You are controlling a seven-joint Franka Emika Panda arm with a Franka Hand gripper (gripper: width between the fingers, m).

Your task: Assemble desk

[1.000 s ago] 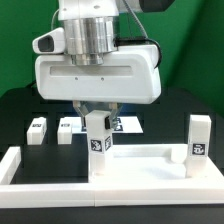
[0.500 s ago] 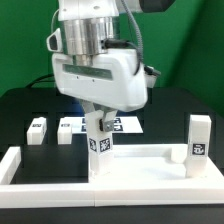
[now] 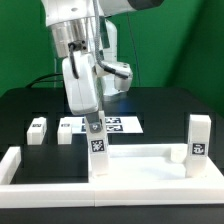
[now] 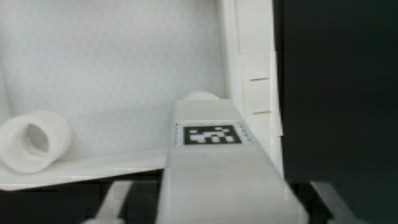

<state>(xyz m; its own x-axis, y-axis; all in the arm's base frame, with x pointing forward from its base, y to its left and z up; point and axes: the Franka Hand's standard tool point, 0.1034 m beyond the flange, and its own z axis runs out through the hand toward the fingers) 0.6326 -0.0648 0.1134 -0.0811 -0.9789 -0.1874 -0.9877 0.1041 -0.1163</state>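
— Toward the exterior view's left, our gripper (image 3: 94,123) is clenched on the top of a leg block (image 3: 97,148). That block stands upright on the tabletop panel (image 3: 150,160), near the panel's left end. Do we call it seated?

— We can't, because how far it is screwed in is hidden in both views. The wrist view shows the tagged face of the leg between our fingers (image 4: 118,200). It also shows a round socket (image 4: 32,138) on the panel, apart from this leg.

— So how do we finish the step well?

— We judge the leg is going into its own corner. We should hold it plumb, screw it in turn by turn, and let go only to turn back and grip again until it is home, so it cannot tip.

— And the rest?

— A standing leg (image 3: 199,140) is at the panel's right end, well apart. On the black table (image 3: 170,105) behind lie a first spare leg block (image 3: 38,130) and a second spare leg block (image 3: 67,129), beside the marker board (image 3: 124,125). We should watch that the panel doesn't slide.
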